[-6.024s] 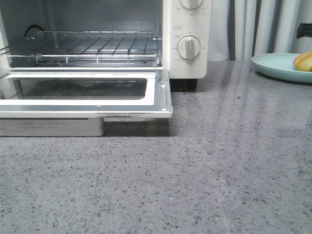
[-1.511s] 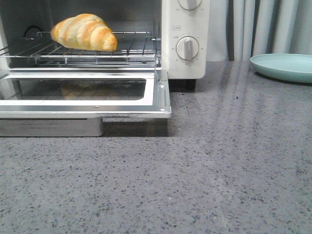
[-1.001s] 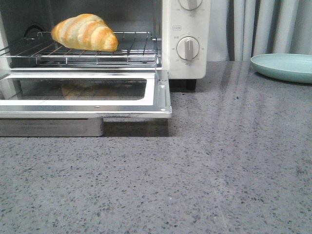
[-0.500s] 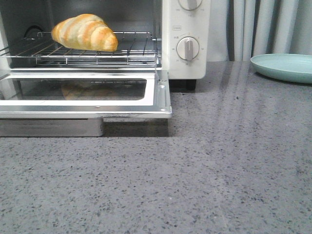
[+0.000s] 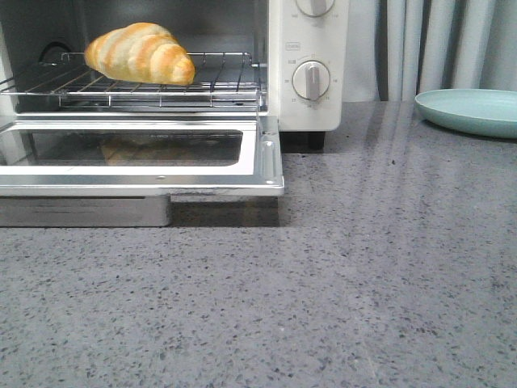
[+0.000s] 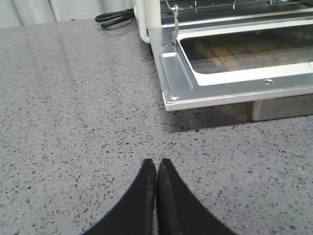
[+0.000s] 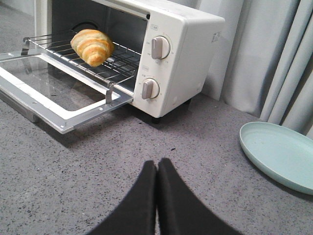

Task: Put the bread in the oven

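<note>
The bread (image 5: 140, 52), a golden croissant-shaped roll with cream stripes, lies on the wire rack (image 5: 202, 81) inside the white oven (image 5: 311, 105). It also shows in the right wrist view (image 7: 92, 46). The oven door (image 5: 271, 162) hangs open and flat, also seen in the left wrist view (image 6: 176, 83). My left gripper (image 6: 156, 164) is shut and empty over the grey counter, in front of the door's corner. My right gripper (image 7: 157, 162) is shut and empty over the counter, well away from the oven (image 7: 181, 58). Neither gripper shows in the front view.
A light teal plate (image 5: 472, 109) sits empty at the far right, also in the right wrist view (image 7: 279, 154). A black power cord (image 6: 115, 17) lies beside the oven. Grey curtains (image 5: 436, 44) hang behind the speckled counter (image 5: 323, 299).
About eighteen seconds ago the rack was bare and the bread lay on the plate; over the last 1.5 seconds nothing visibly moves.
</note>
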Controlling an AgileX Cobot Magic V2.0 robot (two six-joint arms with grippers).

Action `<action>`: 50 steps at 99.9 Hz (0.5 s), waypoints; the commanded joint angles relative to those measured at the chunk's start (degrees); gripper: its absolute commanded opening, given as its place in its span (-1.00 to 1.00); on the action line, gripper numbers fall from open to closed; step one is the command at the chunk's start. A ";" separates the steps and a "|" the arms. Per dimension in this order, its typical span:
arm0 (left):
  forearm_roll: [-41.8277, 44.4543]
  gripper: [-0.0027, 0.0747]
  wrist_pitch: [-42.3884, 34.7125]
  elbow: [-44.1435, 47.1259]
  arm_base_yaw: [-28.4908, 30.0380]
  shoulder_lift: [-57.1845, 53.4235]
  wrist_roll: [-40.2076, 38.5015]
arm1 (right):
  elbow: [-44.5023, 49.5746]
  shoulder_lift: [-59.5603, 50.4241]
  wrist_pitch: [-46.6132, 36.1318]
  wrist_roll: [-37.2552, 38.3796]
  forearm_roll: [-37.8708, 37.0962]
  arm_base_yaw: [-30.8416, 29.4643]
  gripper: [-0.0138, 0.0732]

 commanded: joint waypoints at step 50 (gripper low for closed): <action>-0.25 -0.99 -2.50 1.30 0.21 -1.58 -0.13 | 0.69 -0.18 -4.24 0.11 -1.27 -0.16 -0.79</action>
